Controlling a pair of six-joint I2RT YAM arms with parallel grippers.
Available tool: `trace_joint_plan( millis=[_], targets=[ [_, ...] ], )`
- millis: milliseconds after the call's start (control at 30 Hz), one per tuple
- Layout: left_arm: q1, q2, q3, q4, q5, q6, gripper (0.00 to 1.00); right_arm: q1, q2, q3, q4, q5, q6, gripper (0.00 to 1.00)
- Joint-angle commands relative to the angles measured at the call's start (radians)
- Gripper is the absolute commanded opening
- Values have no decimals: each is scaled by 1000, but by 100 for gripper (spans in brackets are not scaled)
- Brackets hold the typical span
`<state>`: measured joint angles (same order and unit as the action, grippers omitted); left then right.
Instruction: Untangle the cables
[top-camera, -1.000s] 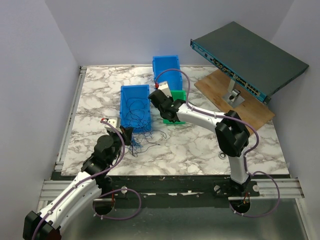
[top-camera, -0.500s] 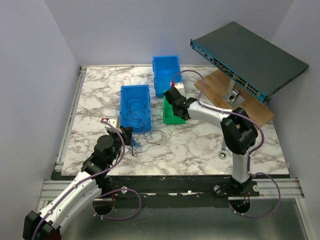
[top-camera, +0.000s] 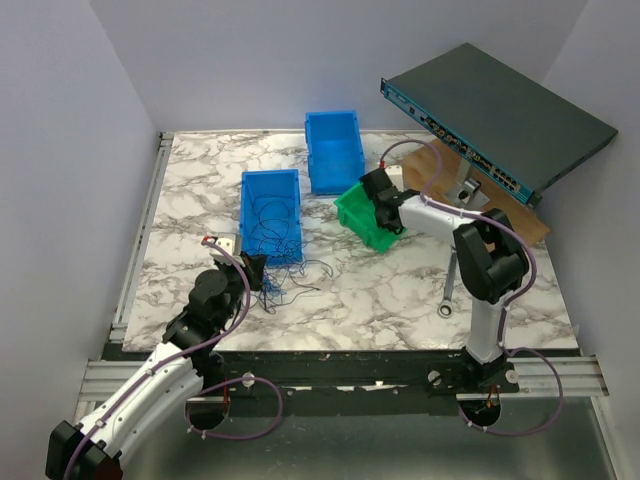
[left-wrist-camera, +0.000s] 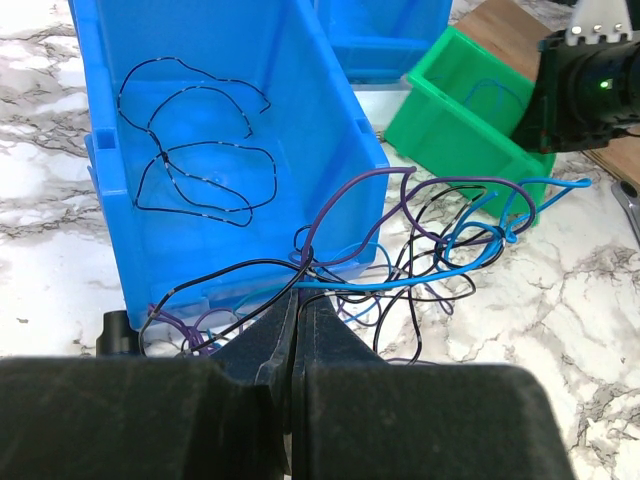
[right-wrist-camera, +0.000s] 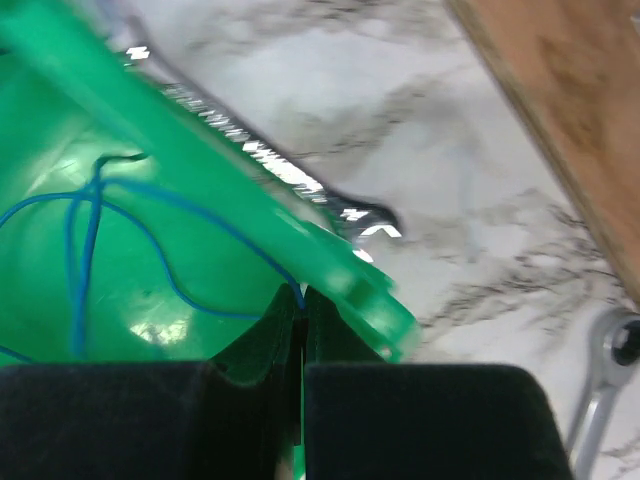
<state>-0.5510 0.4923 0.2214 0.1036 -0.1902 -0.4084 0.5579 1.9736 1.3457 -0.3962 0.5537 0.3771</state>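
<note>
the white-and-grey marbled worktop (top-camera: 200, 190) fills the scene. at its far right a dark grey, flat metal network switch (top-camera: 500, 105) sits tilted on a stand over a brown wooden board (top-camera: 527, 232). two open blue plastic bins stand left of centre: the near blue bin (top-camera: 246, 215) and, further back and slightly right, the far blue bin (top-camera: 316, 150). right of them, just beside the board, a smaller green plastic bin (top-camera: 358, 218) sits tipped at an angle.

the right hand (right-wrist-camera: 301, 300) is at the green bin's rim with its fingers pressed together. a thin blue cable (right-wrist-camera: 97, 187) lying inside that bin runs up to the tips. whether they nip the wall or the cable i cannot tell.

the left hand (left-wrist-camera: 297, 300), near the front left, is pressed together too, pinching the tangle (left-wrist-camera: 306, 262) of thread-thin blue, purple and black cables where the strands meet. the tangle spreads over the worktop just near of the near blue bin. a loose black cable (left-wrist-camera: 163, 158) curls on that bin's floor.

a silver metal wrench (top-camera: 447, 290) lies near right on the worktop.
</note>
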Motion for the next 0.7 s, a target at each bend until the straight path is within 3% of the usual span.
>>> trace_joint_plan(
  millis=[0, 67, 167, 300, 667],
  targets=[
    [0, 0, 20, 21, 1, 11, 0, -36, -74, -41, 2, -26, -5, 3],
    [0, 0, 19, 23, 1, 11, 0, -36, -74, -32, 3, -69, -14, 10],
    [0, 4, 21, 24, 0, 11, 0, -36, -84, -14, 3, -129, -21, 32],
    [0, 6, 20, 23, -1, 11, 0, -36, -123, -6, 11, -228, -30, 52],
    [0, 8, 22, 22, 1, 12, 0, -36, -185, -2, -2, -287, -42, 71]
  ],
)
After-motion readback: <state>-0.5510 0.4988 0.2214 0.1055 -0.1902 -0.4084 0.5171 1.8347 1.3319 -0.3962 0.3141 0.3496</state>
